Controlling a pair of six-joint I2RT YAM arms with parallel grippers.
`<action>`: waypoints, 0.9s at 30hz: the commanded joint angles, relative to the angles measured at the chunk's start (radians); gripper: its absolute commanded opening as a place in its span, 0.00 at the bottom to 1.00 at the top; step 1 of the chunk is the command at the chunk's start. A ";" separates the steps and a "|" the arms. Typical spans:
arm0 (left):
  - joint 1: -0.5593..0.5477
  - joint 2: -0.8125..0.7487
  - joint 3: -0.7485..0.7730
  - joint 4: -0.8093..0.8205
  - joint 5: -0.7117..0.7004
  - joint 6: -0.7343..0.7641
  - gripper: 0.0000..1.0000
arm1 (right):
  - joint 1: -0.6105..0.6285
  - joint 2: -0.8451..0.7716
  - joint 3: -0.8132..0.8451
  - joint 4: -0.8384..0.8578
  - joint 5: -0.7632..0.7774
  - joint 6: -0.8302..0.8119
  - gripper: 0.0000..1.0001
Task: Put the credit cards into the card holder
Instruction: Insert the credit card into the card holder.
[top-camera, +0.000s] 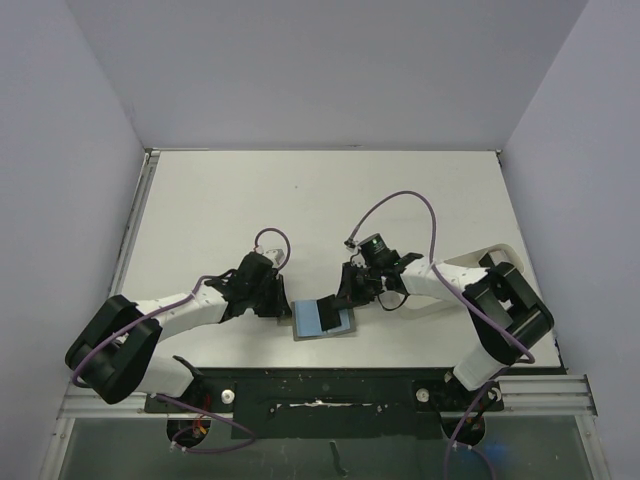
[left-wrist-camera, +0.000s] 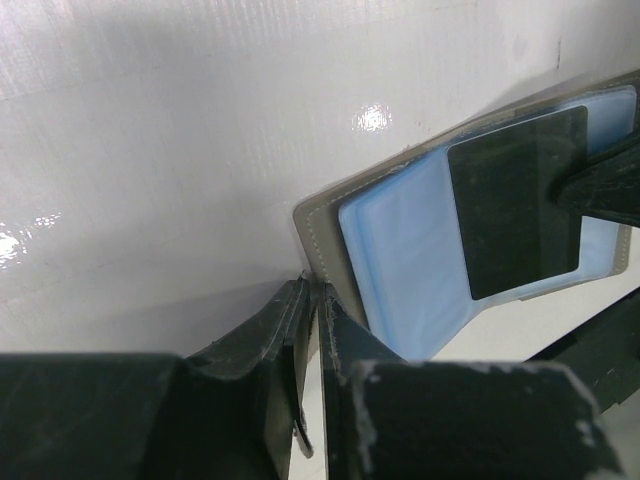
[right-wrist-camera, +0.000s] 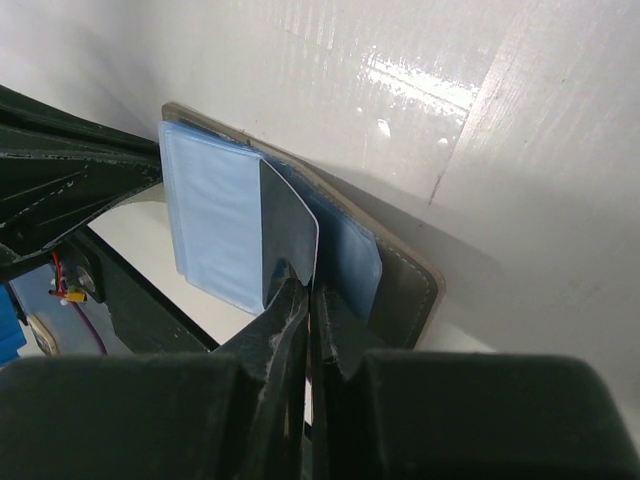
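The card holder (top-camera: 308, 322) lies open near the table's front edge, its light blue lining (left-wrist-camera: 400, 260) facing up and its grey-olive cover (right-wrist-camera: 410, 285) underneath. My left gripper (left-wrist-camera: 312, 287) is shut on the left edge of that cover. One dark credit card (right-wrist-camera: 290, 225) stands tilted over the blue lining, pinched at its near edge by my shut right gripper (right-wrist-camera: 308, 285). From the left wrist the same card (left-wrist-camera: 515, 200) covers the lining's right half. From above, the left gripper (top-camera: 284, 306) and the right gripper (top-camera: 346, 298) flank the holder. No other cards show.
The white table (top-camera: 320, 200) is bounded by grey walls at the back and sides. A metal rail (top-camera: 320, 385) runs along the front by the arm bases. Purple cables (top-camera: 400, 200) loop above both wrists. A white rounded object (top-camera: 503, 250) shows behind the right arm.
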 joint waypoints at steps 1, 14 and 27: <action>-0.001 -0.017 -0.008 -0.006 -0.017 0.018 0.09 | 0.003 -0.051 0.024 -0.058 0.062 -0.030 0.00; -0.008 -0.117 0.061 -0.029 0.029 -0.028 0.12 | 0.015 -0.033 0.021 -0.032 0.051 -0.018 0.00; -0.016 -0.059 -0.018 0.153 0.101 -0.074 0.14 | 0.017 -0.029 0.027 -0.034 0.054 -0.015 0.00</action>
